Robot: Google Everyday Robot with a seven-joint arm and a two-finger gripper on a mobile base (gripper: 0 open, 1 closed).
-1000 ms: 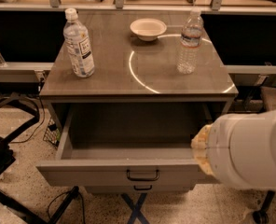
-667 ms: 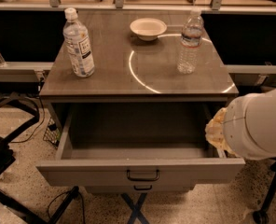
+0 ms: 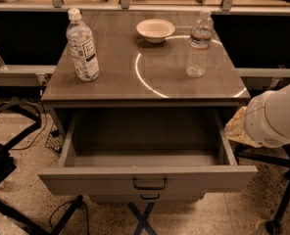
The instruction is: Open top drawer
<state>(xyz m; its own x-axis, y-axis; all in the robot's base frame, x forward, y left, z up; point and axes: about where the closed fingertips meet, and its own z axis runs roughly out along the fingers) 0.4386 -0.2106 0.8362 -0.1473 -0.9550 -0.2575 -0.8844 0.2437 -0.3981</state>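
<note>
The top drawer [image 3: 147,177] is pulled far out from under the table top. Its plain grey tray interior [image 3: 145,136] shows and holds nothing. The small dark loop handle [image 3: 150,183] sits at the centre of its front. My arm's white housing [image 3: 275,119] is at the right edge, beside the drawer's right side, with a yellowish part [image 3: 237,127] at its left end. The gripper itself does show; that yellowish part is its fingers.
On the table top [image 3: 145,77] stand a labelled water bottle [image 3: 82,45], a white bowl [image 3: 155,30] and a second clear bottle [image 3: 200,44]. A lower drawer handle [image 3: 150,197] peeks below. Dark chair parts [image 3: 8,146] and cables lie left; a black stand [image 3: 287,190] is right.
My arm has swung right, away from the drawer's front right corner. The drawer stays pulled out as before.
</note>
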